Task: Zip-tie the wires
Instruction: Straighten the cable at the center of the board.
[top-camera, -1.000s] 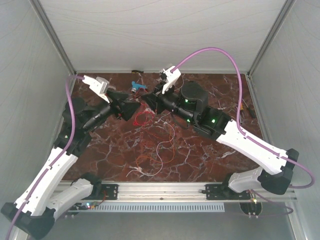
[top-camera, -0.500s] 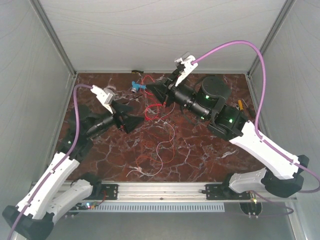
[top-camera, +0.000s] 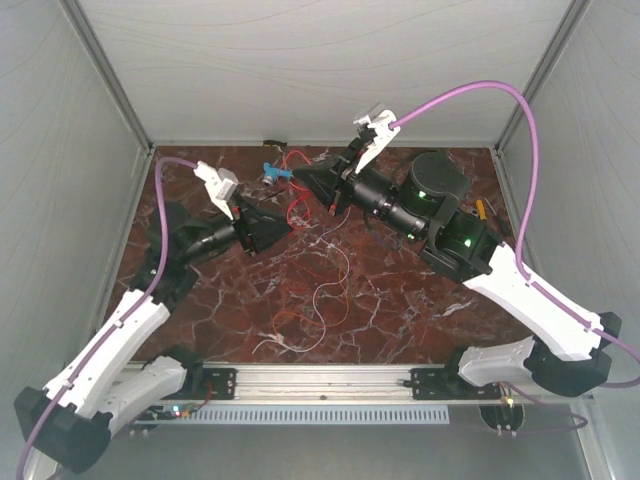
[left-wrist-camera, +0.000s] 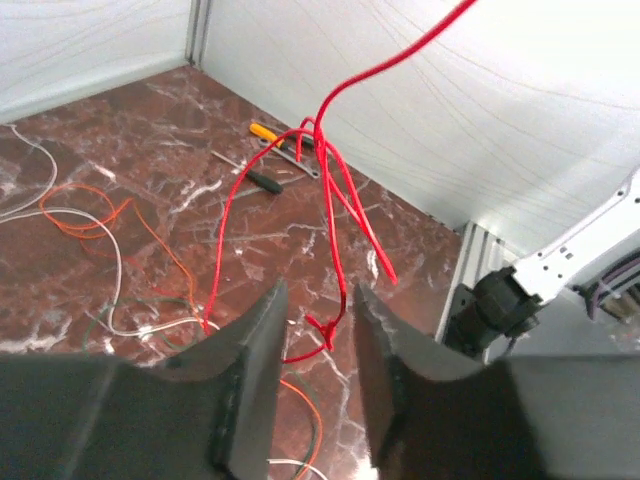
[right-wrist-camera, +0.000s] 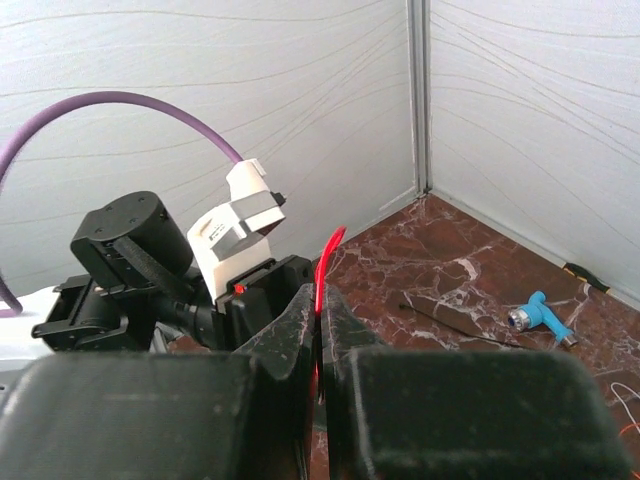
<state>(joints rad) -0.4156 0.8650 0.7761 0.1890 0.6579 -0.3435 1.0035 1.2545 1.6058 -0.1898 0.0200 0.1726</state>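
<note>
From above, the right gripper (top-camera: 312, 182) is clamped on the red wires (top-camera: 297, 210) and holds them up near the table's (top-camera: 420, 310) far edge. The left gripper (top-camera: 280, 228) sits just left of that hanging bunch, the one free arm of two. In the left wrist view the jaws stand apart. The red wires (left-wrist-camera: 330, 190) hang roughly upright straight ahead, their lowest loop just beyond the gap, and one orange wire (left-wrist-camera: 90, 215) and one white wire (left-wrist-camera: 112, 290) lie left. In the right wrist view the jaws pinch one upright red strand (right-wrist-camera: 324, 260).
</note>
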